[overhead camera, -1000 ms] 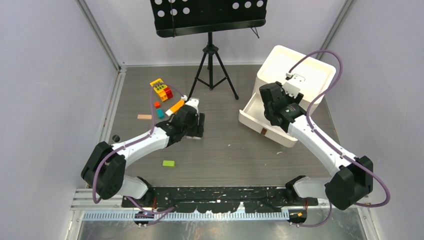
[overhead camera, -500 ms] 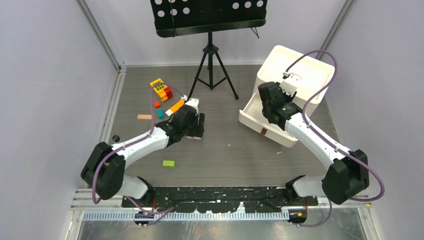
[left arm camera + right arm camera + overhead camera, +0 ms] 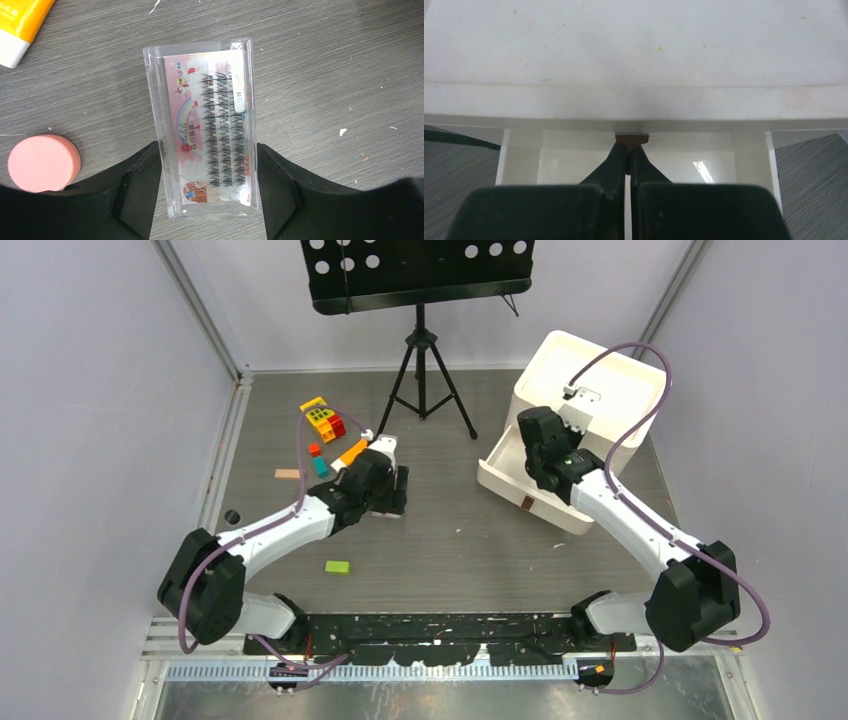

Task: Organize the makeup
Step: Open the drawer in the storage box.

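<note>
The left gripper (image 3: 208,150) is above the worktop (image 3: 325,75), its jaws set against both long sides of a clear lash case (image 3: 205,125) that lies flat between them. A pink round compact (image 3: 44,162) sits just beside the left jaw, and an orange tube (image 3: 20,25) lies further off. Over at the white drawer box (image 3: 600,390), the right gripper (image 3: 629,150) has its jaws pinched together on a small brown tab (image 3: 632,137), above an open drawer (image 3: 574,165).
</note>
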